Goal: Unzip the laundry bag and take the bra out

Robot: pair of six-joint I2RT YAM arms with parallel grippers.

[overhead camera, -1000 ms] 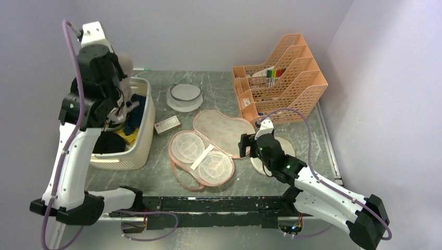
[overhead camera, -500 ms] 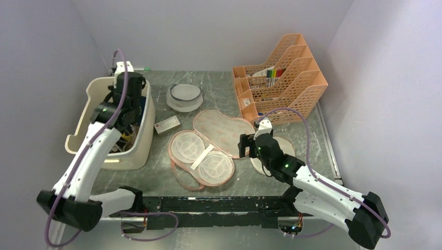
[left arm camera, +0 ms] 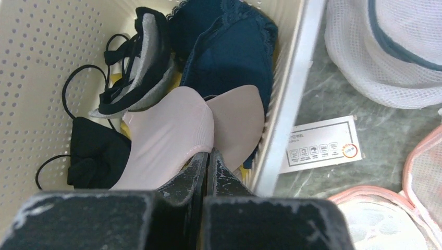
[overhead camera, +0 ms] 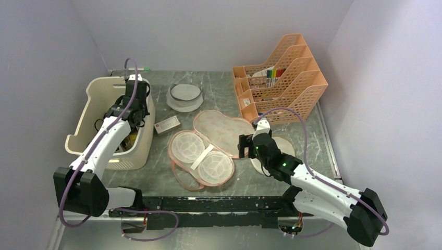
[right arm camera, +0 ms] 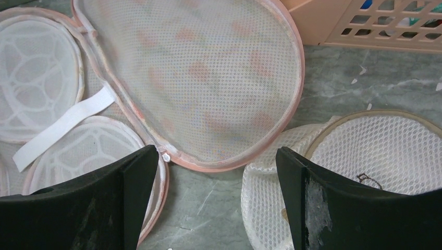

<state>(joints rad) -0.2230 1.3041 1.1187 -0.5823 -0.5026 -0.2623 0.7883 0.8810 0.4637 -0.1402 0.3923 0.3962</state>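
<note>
The laundry bag (overhead camera: pixel 221 127) lies unzipped and spread flat at mid-table; its pale inner half with two white round cup frames (overhead camera: pixel 200 156) is nearest me. In the right wrist view its mesh lid (right arm camera: pixel 198 78) fills the top. The taupe bra (left arm camera: pixel 177 130) lies in the cream basket (left arm camera: pixel 41 62) on top of dark clothes. My left gripper (left arm camera: pixel 208 153) is shut, its tips pinching the bra's pale edge; from above it (overhead camera: pixel 134 114) reaches down into the basket. My right gripper (right arm camera: pixel 216 151) is open and empty, just above the table beside the bag's right edge (overhead camera: pixel 244 146).
Dark navy and black underwear (left arm camera: pixel 234 41) fills the basket (overhead camera: pixel 94 91). A round white mesh bag (overhead camera: pixel 184 96) and a small label card (overhead camera: pixel 167 125) lie behind the laundry bag. A white mesh disc (right arm camera: pixel 375 151) is under my right arm. An orange file organiser (overhead camera: pixel 281 78) stands back right.
My left arm has swung down from high above the basket and lowered its gripper with the bra into the basket. The right arm has barely moved.
</note>
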